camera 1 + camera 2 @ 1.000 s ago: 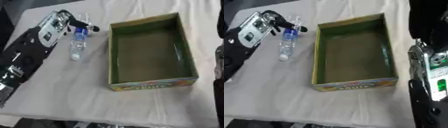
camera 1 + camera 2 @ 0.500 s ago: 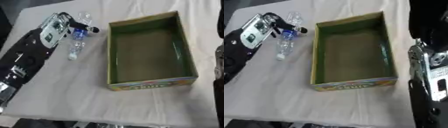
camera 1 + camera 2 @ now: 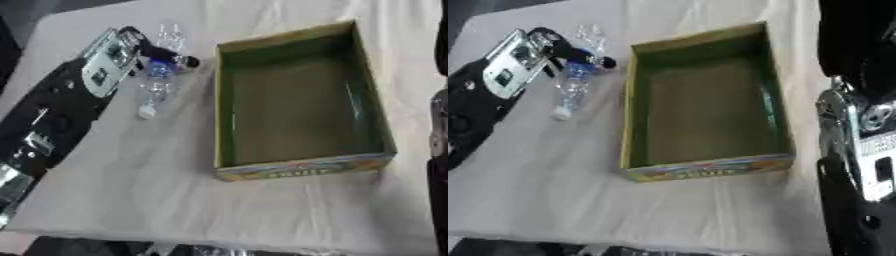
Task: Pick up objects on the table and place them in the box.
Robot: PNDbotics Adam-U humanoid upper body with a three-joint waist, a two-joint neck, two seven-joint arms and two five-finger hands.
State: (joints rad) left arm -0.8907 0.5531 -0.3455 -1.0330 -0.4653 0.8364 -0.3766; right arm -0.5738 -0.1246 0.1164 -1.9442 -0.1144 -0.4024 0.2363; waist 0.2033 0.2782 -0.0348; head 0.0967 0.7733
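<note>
A table draped in a pale beige cloth (image 3: 175,200) carries everything, and the open rectangular cardboard box with green inner walls and a coloured printed front (image 3: 302,100) sits toward its right half, empty as far as can be seen. The robot's left hand (image 3: 131,50), black with a silver-grey back plate, reaches in along the table's left edge toward the far left corner, while the right hand is in view at the table's right edge. The clear plastic water bottle with a blue label (image 3: 154,87) lies on its side just left of the box, its long axis running roughly from far to near with the white cap at the near end. The left hand's fingers are over the bottle's far end, though the blur makes it uncertain whether they are closed around it or in contact with it. The box lies directly to the right of the hand.
</note>
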